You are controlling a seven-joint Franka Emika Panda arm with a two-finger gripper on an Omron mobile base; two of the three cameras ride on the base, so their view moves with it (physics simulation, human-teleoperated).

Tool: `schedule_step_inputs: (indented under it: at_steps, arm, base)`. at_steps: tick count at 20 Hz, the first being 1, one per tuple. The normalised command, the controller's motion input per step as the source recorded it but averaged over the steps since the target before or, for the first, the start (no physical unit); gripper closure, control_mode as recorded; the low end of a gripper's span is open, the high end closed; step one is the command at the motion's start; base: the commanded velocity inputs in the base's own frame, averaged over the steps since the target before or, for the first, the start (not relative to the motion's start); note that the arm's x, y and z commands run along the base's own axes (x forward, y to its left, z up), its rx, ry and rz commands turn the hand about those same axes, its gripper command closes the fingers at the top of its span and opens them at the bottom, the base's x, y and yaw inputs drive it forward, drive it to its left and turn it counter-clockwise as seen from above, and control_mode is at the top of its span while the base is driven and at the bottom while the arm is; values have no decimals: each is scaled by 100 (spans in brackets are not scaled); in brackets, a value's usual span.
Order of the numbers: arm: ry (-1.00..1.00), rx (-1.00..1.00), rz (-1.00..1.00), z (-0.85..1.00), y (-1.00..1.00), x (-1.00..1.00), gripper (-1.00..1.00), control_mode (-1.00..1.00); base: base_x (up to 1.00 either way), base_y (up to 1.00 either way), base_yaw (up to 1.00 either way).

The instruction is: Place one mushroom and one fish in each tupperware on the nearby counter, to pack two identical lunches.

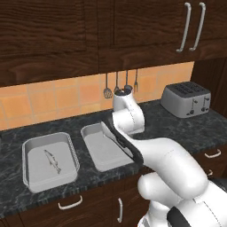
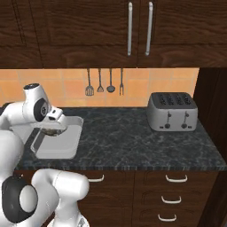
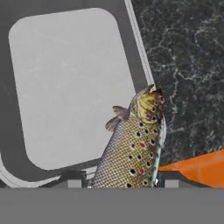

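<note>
A spotted fish [image 3: 133, 146] hangs in the gripper [image 3: 119, 180], clamped between the two dark fingertips [image 3: 72, 179] in the hand view, its head pointing away from the hand. The fish's head lies over the rim of the right-hand tupperware [image 1: 104, 148], at the edge that borders the bare counter [image 3: 188, 65]; its body slants back over the tray's pale floor. That tray's floor is bare in the hand view.

In the left base view the arm bends forward over this right-hand tupperware, with the hand low above it. In the right base view the same tray [image 2: 57, 142] sits at the left part of the counter [image 2: 133, 137], and the gripper [image 2: 52, 131] with the dark fish [image 2: 53, 131] hovers just above it.

Just beside the right-hand tupperware, to its left, stands the second tupperware [image 1: 48, 162]. A second fish [image 1: 52, 160] lies flat on its floor, slanted across the middle.

A silver toaster [image 1: 185, 99] stands well apart from the right-hand tupperware, toward the right end of the counter. Kitchen utensils [image 1: 120, 84] hang on the orange tiled wall [image 1: 44, 99] behind the tray.
</note>
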Motion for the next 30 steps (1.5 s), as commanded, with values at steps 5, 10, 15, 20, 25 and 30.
schedule_step_inputs:
  at_steps: [5,10,15,20,25,30]
  arm:
    - [25,-2,2,-55,21,69,100,-100]
    - [0,-2,3,-61,14,33,100,-100]
    - [1,0,1,-32,16,51,100,-100]
    - [4,0,0,-34,18,56,100,-100]
    - [0,0,0,-38,13,33,100,-100]
    - [0,0,0,-39,3,6,100,-100]
  base:
    - [0,0,0]
    - [0,0,0]
    - [0,0,0]
    - [0,0,0]
    - [0,0,0]
    - [0,0,0]
